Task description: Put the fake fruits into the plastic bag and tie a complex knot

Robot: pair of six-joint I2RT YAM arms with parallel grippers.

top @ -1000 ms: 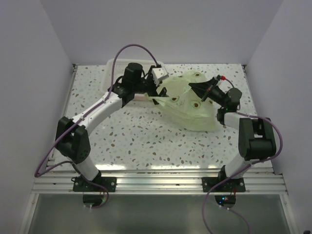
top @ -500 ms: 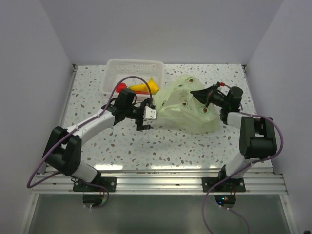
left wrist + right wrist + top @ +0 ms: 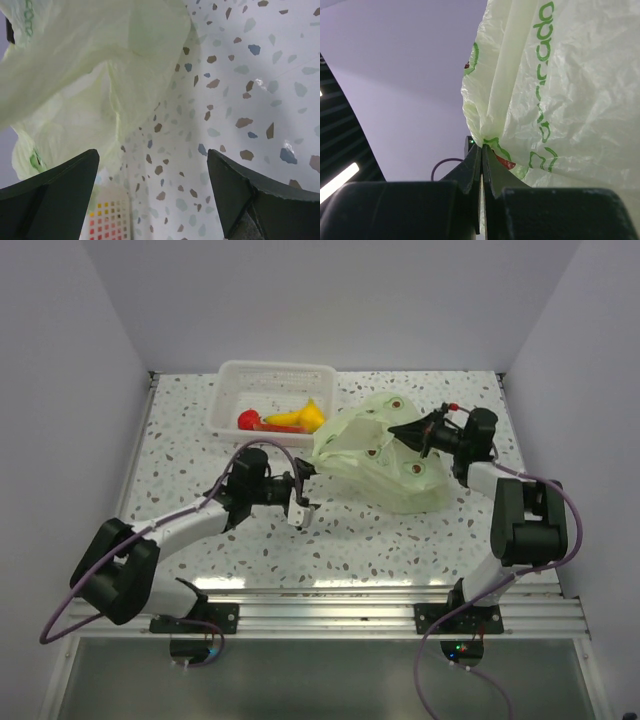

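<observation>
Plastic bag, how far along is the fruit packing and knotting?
Nothing done yet: red and yellow fake fruits lie in the basket, unpacked. In hand: the right pincer is shut on the plastic bag; the left pincer is open and empty beside it. Left: loading the fruits, then tying the knot.

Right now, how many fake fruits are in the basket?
4 discernible in the basket: red round fruit at left, red-orange piece beside it, yellow banana and yellow pear-shaped piece at right; overlaps may hide more.
</observation>
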